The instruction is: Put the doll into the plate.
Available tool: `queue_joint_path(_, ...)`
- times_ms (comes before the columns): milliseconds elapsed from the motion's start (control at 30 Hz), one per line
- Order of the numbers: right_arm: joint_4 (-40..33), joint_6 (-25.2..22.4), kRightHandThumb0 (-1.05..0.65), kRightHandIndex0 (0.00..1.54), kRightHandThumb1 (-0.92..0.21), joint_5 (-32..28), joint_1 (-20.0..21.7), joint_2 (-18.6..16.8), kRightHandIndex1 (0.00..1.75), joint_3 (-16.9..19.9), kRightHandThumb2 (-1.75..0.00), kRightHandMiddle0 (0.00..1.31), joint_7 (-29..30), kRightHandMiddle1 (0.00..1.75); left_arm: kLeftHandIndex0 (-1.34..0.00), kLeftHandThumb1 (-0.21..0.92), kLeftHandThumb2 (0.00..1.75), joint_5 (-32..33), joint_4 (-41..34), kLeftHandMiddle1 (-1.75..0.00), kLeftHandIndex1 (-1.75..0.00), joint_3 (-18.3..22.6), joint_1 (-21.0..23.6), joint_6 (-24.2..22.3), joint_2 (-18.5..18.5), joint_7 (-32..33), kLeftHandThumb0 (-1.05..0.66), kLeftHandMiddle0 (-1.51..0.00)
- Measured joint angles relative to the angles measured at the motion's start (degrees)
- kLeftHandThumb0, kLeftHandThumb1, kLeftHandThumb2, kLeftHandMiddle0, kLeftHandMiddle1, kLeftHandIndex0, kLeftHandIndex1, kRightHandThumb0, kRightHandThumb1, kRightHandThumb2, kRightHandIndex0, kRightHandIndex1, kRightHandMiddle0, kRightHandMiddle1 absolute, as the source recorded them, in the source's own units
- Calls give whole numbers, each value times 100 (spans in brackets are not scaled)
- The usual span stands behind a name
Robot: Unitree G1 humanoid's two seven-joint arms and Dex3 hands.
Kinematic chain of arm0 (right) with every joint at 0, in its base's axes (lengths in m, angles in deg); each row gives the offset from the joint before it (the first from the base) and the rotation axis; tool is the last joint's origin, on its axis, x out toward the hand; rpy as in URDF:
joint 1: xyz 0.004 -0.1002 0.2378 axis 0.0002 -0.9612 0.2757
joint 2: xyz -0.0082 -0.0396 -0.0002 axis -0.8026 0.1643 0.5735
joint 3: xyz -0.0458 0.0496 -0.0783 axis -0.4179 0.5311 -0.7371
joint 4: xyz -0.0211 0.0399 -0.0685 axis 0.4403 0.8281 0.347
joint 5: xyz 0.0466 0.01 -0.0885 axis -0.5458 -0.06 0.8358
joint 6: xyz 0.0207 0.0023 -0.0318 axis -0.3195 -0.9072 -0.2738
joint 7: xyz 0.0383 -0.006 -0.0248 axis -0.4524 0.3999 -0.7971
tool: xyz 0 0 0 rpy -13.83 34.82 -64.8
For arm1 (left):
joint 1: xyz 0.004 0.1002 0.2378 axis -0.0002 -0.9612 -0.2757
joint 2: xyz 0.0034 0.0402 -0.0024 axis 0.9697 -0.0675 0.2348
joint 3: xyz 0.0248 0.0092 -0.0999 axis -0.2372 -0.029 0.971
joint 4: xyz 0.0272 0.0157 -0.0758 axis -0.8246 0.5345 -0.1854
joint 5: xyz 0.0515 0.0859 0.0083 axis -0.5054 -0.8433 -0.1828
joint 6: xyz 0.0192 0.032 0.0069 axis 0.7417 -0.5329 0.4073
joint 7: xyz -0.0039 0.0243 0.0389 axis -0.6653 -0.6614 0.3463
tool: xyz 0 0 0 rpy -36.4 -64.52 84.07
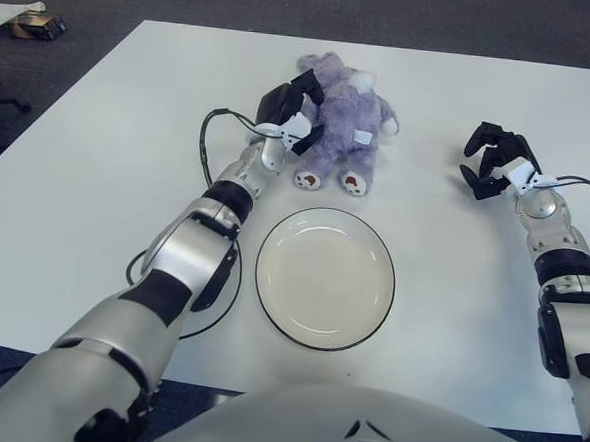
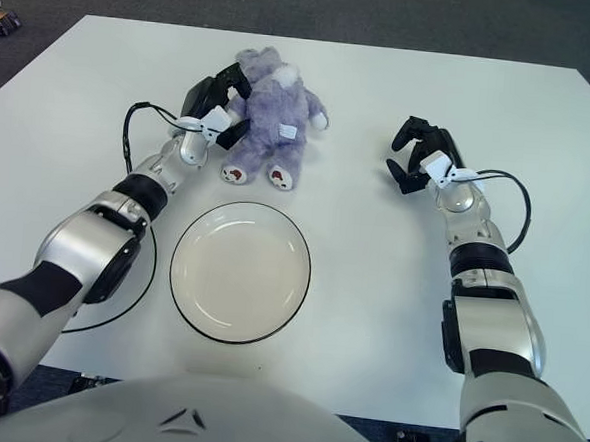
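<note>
The task is barely begun: the plate (image 1: 325,276) lies bare on the white worktop (image 1: 98,169), nearer the robot than the left hand (image 1: 290,109), and the doll (image 1: 343,124) is not yet lifted. That hand is pressed against the doll's side, its dark fingers curled onto the plush (a grasp, by the look of it). What remains is lifting, carrying toward the plate and releasing. The doll is a lilac plush bear, lying with pale soles facing the plate. The right hand (image 2: 419,155) shows well beyond the doll's other side, fingers curled, holding nothing.
</note>
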State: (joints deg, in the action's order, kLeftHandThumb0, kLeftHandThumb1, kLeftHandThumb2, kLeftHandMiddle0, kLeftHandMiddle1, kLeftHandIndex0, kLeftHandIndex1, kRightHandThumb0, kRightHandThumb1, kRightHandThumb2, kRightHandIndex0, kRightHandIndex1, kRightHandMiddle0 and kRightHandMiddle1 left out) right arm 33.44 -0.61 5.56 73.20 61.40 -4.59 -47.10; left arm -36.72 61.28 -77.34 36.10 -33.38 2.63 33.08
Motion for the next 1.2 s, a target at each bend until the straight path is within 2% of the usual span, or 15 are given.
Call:
queue_joint_path(267,135,0,-1,76,-14,1,86,2,169,-74,-151,51,2,175,-65,-1,168,267,-1429,-172,-175,153,-852,-291,94,-863,0,-84)
queue_joint_path(533,222,1,-1,75,-15,119,163,26,170,-240,-150,50,78,175,-66,-3,171,337,-2249,-172,-175,235,-1272,-610,101,-1280,0,-86)
queue_joint_path(767,231,0,-1,72,-17,235,223,28,174,-372,-149,48,130,175,-69,-7,174,373,-2594,-170,-175,243,-1423,-640,89,-1465,0,-90)
queue_joint_path(1033,266,-79,-1,71,-19,418,342,-26,175,-582,-145,50,287,168,-69,-7,175,441,-2697,-171,-175,247,-1470,-636,37,-1551,0,-89)
queue_joint_path(1200,322,-74,-1,66,-28,654,481,-136,175,-791,-136,42,588,169,-69,-6,175,502,-2607,-174,-175,271,-1465,-506,-45,-1556,0,-88)
